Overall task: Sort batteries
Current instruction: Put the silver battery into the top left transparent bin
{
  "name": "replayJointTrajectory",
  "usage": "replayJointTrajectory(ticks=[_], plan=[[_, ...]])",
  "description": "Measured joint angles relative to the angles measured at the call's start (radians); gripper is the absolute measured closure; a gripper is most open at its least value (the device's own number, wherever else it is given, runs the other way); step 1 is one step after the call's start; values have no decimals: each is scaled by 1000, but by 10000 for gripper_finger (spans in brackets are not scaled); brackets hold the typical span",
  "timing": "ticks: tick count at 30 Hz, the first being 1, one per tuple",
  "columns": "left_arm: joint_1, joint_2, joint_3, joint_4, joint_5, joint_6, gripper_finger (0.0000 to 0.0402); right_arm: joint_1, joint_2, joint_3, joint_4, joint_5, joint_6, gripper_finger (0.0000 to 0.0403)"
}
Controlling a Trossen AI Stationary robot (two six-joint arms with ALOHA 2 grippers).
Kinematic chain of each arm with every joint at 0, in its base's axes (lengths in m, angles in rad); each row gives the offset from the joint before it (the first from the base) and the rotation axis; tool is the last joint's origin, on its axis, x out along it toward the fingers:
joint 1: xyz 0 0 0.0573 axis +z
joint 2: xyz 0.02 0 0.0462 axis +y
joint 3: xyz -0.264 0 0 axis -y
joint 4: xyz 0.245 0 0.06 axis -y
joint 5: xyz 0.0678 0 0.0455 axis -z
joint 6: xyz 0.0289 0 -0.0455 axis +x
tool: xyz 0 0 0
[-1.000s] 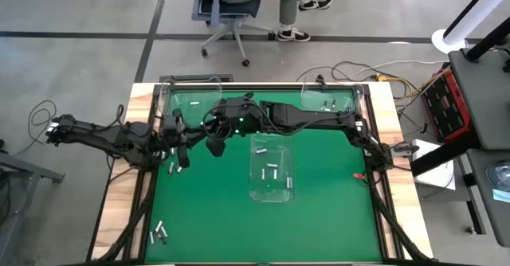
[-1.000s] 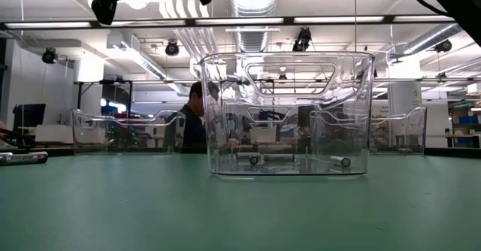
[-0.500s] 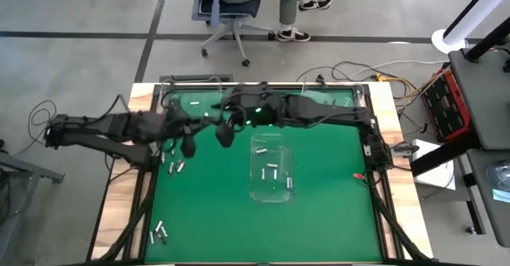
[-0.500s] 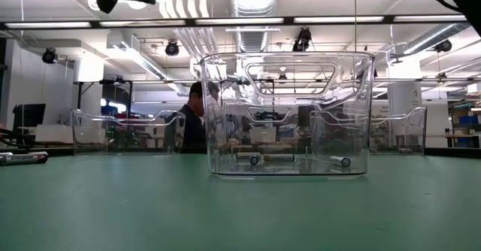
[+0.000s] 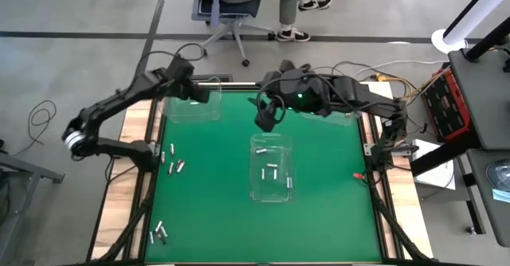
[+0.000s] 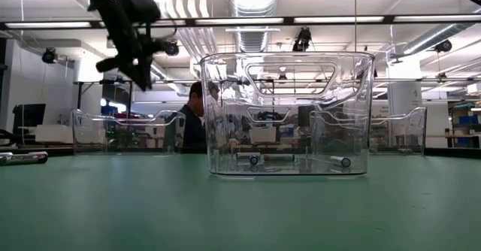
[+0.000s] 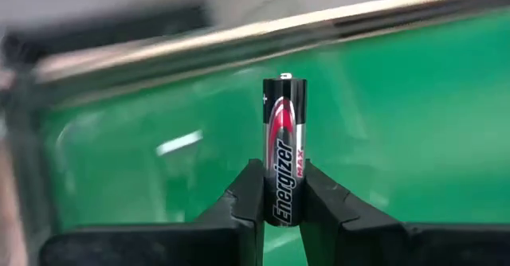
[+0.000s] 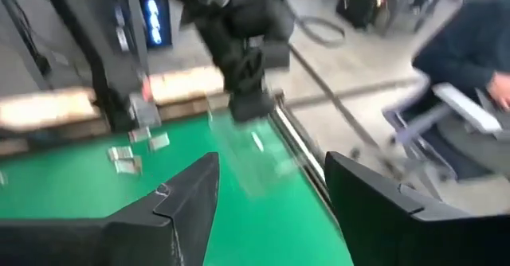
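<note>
Battery (image 7: 284, 150) labelled "Energizer MAX", upright, clamped in left gripper (image 7: 283, 206)

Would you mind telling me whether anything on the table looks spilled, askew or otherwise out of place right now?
Nothing looks damaged. Loose batteries lie scattered along the mat's left edge, more near its front-left corner: unsorted, not spilled. The left claw grips an Energizer battery upright over the back-left clear bin. The right claw hangs open behind the middle bin.

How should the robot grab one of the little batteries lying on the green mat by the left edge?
From straight above, pinching the middle of a battery across its round sides. It lies flat on the mat, and neighbours sit close.
</note>
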Motion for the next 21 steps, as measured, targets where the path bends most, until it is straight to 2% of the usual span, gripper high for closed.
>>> replayJointTrajectory(ticks=[3, 9, 14, 21], plan=[[65, 97, 12, -26, 17, -25, 368, 0, -18, -2, -123, 5, 27, 190], [88, 297, 77, -40, 40, -41, 366, 0, -37, -4, -245, 36, 30, 199], [153, 479, 128, -67, 134, -47, 365, 2, -42, -6, -351, 36, 24, 202], [184, 632, 195, -151, 144, -46, 364, 22, -69, -11, -576, 44, 117, 205]])
